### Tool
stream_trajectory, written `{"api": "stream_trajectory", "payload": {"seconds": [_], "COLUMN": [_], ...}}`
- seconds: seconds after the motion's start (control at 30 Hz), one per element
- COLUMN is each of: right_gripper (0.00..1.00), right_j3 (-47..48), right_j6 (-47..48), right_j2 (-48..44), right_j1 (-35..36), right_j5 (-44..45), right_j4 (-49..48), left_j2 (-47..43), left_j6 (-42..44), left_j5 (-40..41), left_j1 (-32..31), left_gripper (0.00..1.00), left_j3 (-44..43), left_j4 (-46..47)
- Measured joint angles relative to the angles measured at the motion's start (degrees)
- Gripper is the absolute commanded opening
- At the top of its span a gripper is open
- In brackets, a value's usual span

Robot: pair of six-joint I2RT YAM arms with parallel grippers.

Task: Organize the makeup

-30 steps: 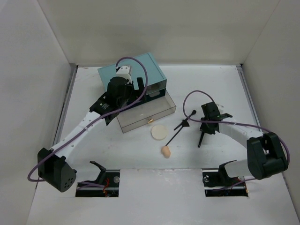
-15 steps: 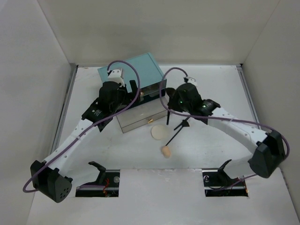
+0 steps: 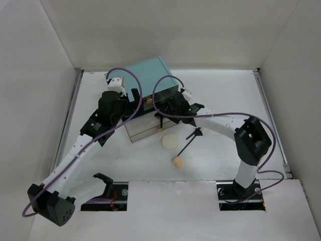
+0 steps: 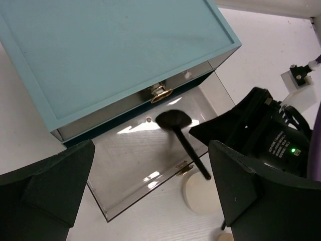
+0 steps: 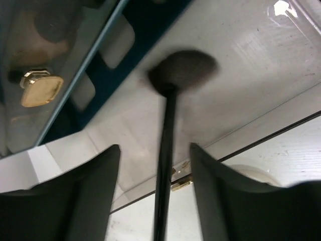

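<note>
teal box (image 3: 150, 74): rear of white table (image 3: 225, 150) | clear drawer (image 4: 140, 170): pulled out (gold knob (image 4: 161, 92) above it)

brush (image 4: 188, 148) and right tool (image 5: 155, 150) crowding the open drawer (image 4: 125, 163), teal box (image 4: 115, 45) behind

Bright, even overhead light: we see soft shadows, glare on the clear drawer (image 4: 131, 161), and the brush (image 5: 167, 113) blurred close-up.

Blur smears the thin black fan-headed brush (image 5: 167, 120) in the right wrist view, and the bottom edge cuts off its handle. In the left wrist view a finger (image 4: 251, 196) of the left gripper (image 4: 151, 150) covers part of the cream round puff (image 4: 196, 193); only a sliver of the peach sponge (image 4: 225, 237) shows.
</note>
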State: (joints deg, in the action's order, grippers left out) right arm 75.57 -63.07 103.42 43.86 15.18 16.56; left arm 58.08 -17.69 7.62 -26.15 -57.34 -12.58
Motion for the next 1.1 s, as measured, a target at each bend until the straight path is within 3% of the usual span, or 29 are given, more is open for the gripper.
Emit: {"api": "stream_trajectory", "payload": {"seconds": [0.13,0.27,0.57,0.83,1.1], "right_gripper": [0.78,0.78,0.78,0.78,0.78], "right_j3": [-0.26,-7.21,-26.67,-33.57,-36.28], "right_j6": [1.01,2.8,6.49,10.91,13.49], "right_j2": [-2.71,-13.92,-43.69,-54.71,-57.4], "right_j1": [-0.17,-2.4,-23.21,-36.26,-40.46], "right_j5": [0.66,1.36,4.2,4.26,1.31], "right_j4": [-0.72,-3.56,-3.63,0.66,2.38], "left_j2": [0.42,3.45,22.21,38.25,57.0], "left_j6": [0.02,0.09,2.45,5.68,7.74], "left_j5": [-0.2,-2.1,-8.72,-17.4,-16.24], "left_j1": [-1.07,-4.61,-19.54,-30.62,-30.99], "left_gripper": [1.0,1.0,0.99,0.77,0.54], "left_j3": [0.0,-0.28,-5.62,-14.67,-25.81], "left_j4": [-0.37,-0.02,2.08,2.38,-0.83]}}
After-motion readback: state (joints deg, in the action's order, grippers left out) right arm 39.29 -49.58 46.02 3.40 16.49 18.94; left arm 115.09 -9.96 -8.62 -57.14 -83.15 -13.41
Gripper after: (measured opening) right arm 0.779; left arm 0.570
